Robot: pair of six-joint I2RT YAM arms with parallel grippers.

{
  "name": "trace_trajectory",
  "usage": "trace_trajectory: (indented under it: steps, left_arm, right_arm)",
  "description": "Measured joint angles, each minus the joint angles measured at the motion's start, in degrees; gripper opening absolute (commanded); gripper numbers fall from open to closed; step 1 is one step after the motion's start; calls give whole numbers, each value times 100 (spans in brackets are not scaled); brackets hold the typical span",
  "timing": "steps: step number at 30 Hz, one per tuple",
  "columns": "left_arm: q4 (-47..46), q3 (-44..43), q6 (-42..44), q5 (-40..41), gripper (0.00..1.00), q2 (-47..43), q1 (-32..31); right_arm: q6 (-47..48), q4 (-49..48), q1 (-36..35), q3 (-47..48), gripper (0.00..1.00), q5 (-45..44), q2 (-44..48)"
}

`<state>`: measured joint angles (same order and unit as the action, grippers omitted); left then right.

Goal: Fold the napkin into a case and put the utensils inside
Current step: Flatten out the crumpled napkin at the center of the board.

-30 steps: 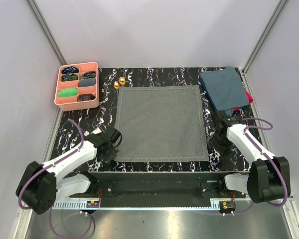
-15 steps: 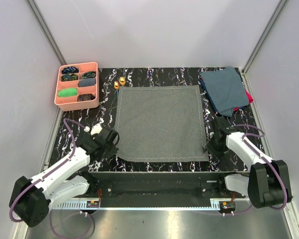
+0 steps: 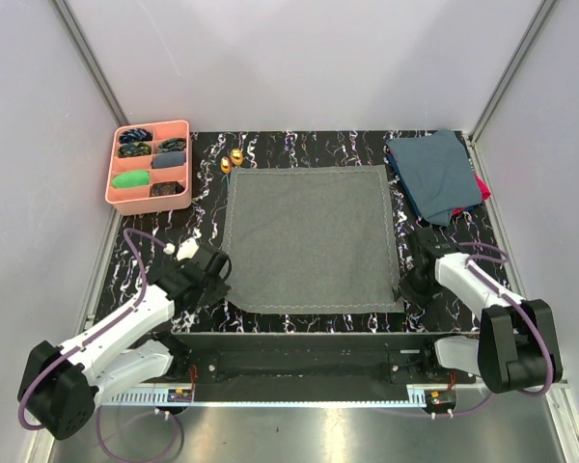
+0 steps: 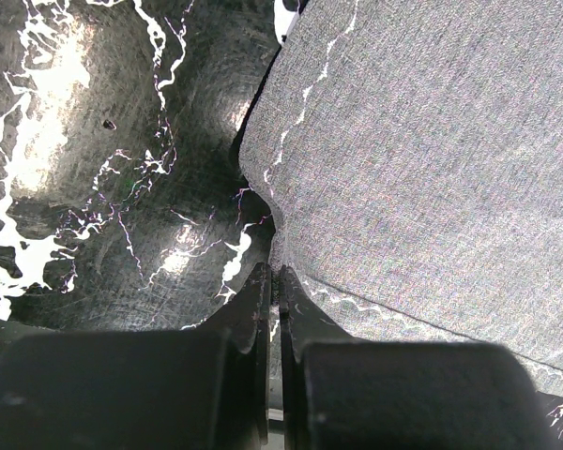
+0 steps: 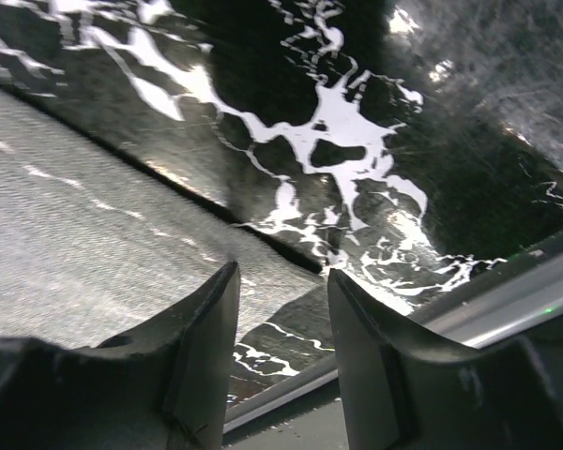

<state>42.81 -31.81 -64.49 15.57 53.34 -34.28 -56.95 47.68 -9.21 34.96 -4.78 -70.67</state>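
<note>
Both arms have stayed at the near corners of the grey square fabric napkin (image 3: 314, 236) since a second ago. Left jaws pinched shut on the near-left hem; right jaws part-open astride the near-right corner, not yet gripping. Likely so both corners lift together for an even fold

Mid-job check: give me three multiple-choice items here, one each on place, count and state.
1. Where do the utensils lie? A in the pink tray; B on the table by the napkin's far left corner; C on the blue cloths.
2. How many utensils show? A one; B two; C four.
3. The right gripper is: A open; B shut on the napkin; C holding a utensil.
Answers: B, gold pair on bare table; B, two gold pieces visible; A, fingers apart astride the near right corner.
</note>
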Motion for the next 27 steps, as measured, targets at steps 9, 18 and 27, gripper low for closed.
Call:
trace_trajectory:
  steps: [9,18,27]
  left_arm:
    - [26,-33,2,13,0,-63,0]
    - [48,-109,0,22,0,-142,0]
    - [85,-109,-2,26,0,-232,0]
  right_arm:
    - [-24,168,-7,149,53,2,-396]
    - [-608,74,-81,44,23,13,-98]
    - [-951,-68,-90,-236,31,-7,664]
